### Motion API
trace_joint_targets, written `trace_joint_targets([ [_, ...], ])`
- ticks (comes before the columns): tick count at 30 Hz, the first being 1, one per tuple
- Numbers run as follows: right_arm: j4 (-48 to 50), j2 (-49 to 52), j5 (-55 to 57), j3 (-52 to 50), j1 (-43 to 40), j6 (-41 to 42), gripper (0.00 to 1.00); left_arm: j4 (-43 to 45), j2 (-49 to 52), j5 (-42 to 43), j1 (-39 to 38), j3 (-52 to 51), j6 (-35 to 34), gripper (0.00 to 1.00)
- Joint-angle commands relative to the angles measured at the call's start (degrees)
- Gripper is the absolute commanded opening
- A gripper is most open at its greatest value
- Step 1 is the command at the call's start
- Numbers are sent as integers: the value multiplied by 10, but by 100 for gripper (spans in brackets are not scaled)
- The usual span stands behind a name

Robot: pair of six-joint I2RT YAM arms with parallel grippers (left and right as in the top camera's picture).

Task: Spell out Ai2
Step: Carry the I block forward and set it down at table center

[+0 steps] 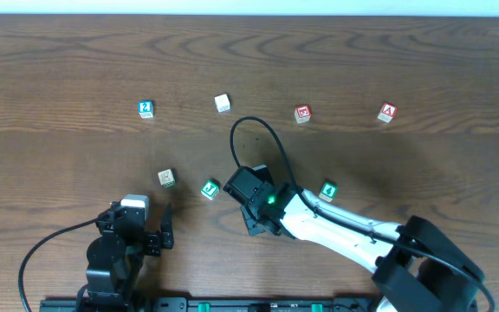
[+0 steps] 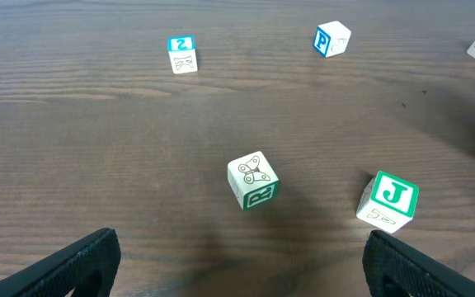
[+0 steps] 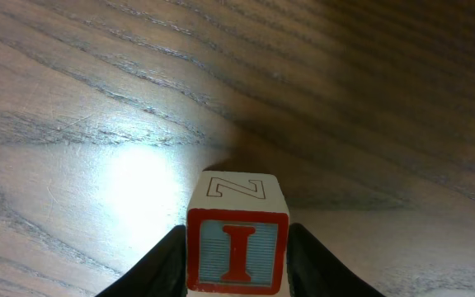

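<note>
Eight letter blocks are counted. Seven are seen lying on the desk [image 1: 59, 69] from overhead. The eighth, the red I block [image 3: 237, 243], is shown only by the right wrist camera, clamped between the fingers of the right hand [image 3: 237, 276]; from overhead it is hidden by the right arm [image 1: 336, 225]. The left hand [image 2: 246, 264] is held wide apart and empty. Just ahead of it lie a picture block [image 2: 252, 180] and the green J block [image 2: 388, 200], with the blue 2 block [image 2: 182, 54] and blue P block [image 2: 331, 39] farther ahead. The red A block [image 1: 387, 113] lies well apart from both hands.
</note>
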Motion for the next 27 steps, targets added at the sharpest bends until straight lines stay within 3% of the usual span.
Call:
trace_joint_targets([
  [1, 2, 5, 12, 11, 3, 4, 36, 3, -4, -8, 4, -7, 8, 95],
  [12, -1, 5, 23, 27, 1, 7, 26, 3, -4, -8, 4, -7, 8, 95],
  [27, -58, 47, 55, 246, -138, 8, 22, 3, -4, -8, 4, -7, 8, 96],
])
